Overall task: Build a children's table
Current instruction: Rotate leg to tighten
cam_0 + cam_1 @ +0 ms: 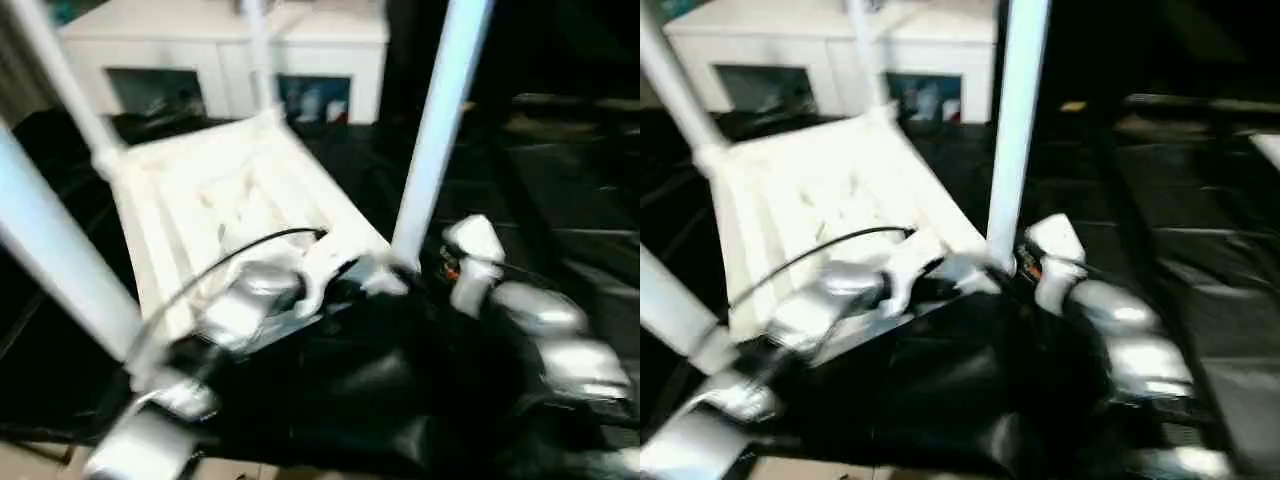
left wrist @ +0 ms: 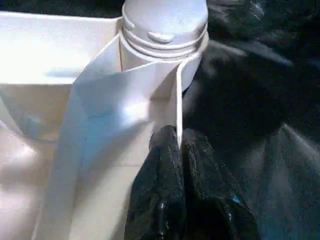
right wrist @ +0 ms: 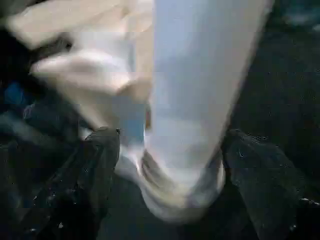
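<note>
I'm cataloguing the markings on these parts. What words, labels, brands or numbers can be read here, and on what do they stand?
None can be read.
tabletop: no text visible on the ribbed underside.
leg: plain white, no label visible.
cabinet: items behind the glass are too blurred to read.

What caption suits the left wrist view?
Left gripper pinching the tabletop rim beside a leg.

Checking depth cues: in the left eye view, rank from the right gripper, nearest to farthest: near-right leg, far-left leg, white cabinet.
1. Near-right leg: standing right beside the right gripper, at the tabletop's near-right corner.
2. Far-left leg: across the tabletop, at its far-left corner.
3. White cabinet: at the back, beyond the tabletop.
</note>
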